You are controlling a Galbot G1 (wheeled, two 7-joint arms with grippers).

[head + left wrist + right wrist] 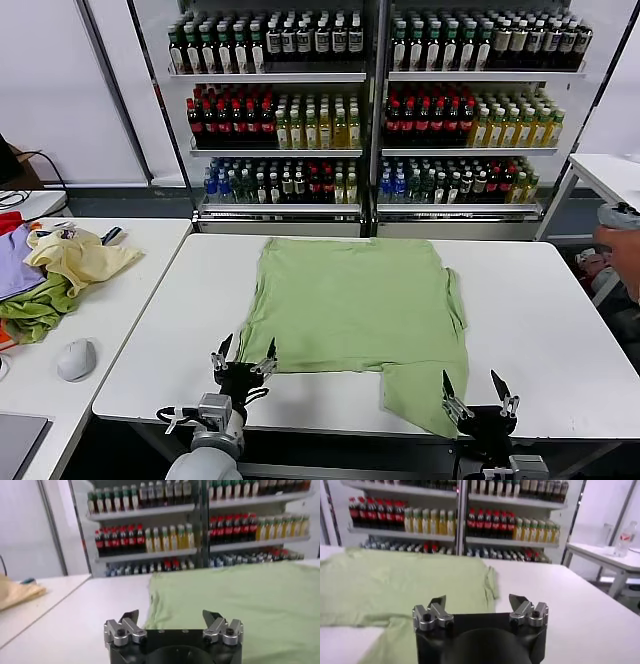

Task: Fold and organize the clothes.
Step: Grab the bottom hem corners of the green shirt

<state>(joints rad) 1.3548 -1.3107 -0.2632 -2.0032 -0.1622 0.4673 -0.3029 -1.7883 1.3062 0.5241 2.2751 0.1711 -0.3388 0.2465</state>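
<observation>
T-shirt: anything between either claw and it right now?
Nothing visible. The light green T-shirt lies spread flat on the white table. The left claw is open at its near edge; the right claw is open beside the flap hanging off the front edge.

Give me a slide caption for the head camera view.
Light green T-shirt spread flat on the white table, left claw and right claw open at its near edge.
</observation>
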